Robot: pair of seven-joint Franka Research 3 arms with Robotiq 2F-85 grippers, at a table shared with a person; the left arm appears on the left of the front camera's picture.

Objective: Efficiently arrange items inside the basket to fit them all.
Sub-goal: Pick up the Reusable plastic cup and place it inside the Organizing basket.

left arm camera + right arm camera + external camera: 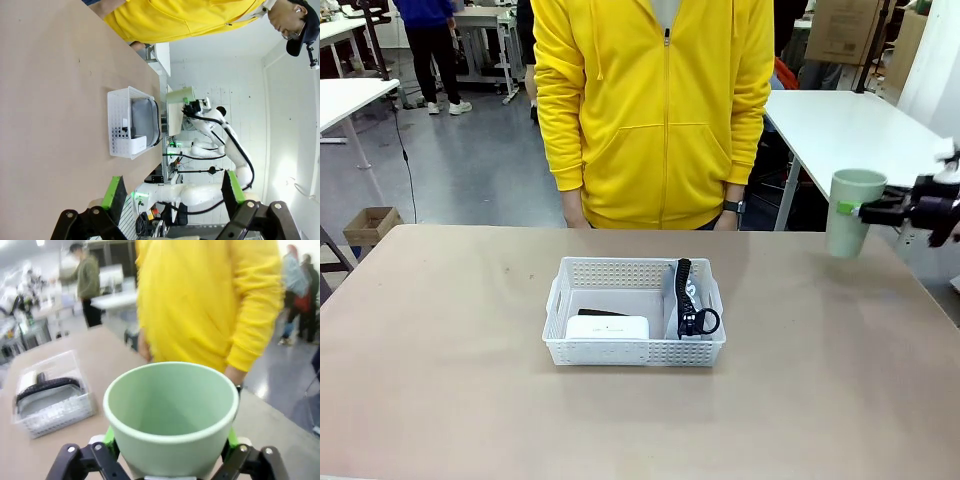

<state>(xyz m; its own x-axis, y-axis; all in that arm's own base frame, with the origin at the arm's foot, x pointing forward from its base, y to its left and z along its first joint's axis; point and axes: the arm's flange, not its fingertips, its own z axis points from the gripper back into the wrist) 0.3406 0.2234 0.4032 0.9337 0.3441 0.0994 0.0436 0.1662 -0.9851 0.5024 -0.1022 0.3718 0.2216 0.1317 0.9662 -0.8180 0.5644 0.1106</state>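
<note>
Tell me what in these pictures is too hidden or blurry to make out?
- Front view: the pouch is mostly hidden behind the basket wall and its strap.
- Front view: the dark item behind the white box is largely covered by it.
- Right wrist view: the cup hides the right gripper pads; the basket contents are blurred.
- Left wrist view: the left gripper base is cut off by the bottom edge.

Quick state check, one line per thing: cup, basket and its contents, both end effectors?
pale green cup: upright, empty, held off the table
right end effector: shut on the cup
left end effector: open, empty
basket: on the table, partly filled
white box: in the basket
grey pouch: in the basket
</note>
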